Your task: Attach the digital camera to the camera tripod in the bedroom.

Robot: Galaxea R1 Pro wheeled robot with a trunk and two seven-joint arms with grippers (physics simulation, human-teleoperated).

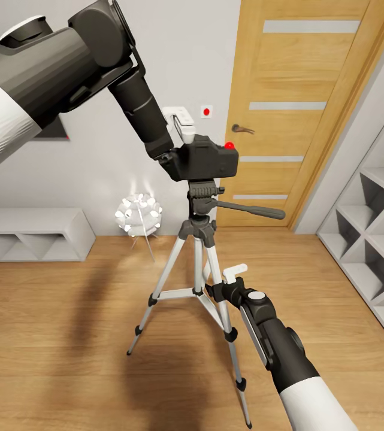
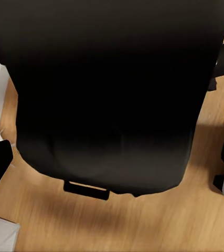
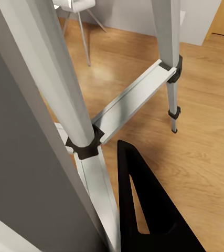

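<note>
The digital camera (image 1: 206,160), dark and boxy with a red button (image 1: 230,145) on top, sits on the black pan head (image 1: 203,194) of the camera tripod (image 1: 197,263). My left gripper (image 1: 181,146) is open at its left side. In the left wrist view the camera's black body (image 2: 112,94) blocks most of the picture. The tripod stands on the wood floor, its long handle (image 1: 254,210) pointing right. My right gripper (image 1: 221,286) is low at the near leg (image 3: 93,168), which runs beside a black finger (image 3: 143,210).
A wooden door (image 1: 293,90) is behind the tripod. A white ball lamp (image 1: 138,214) on thin legs stands at the back left, beside a low white shelf (image 1: 30,233). White cube shelves (image 1: 371,239) line the right wall.
</note>
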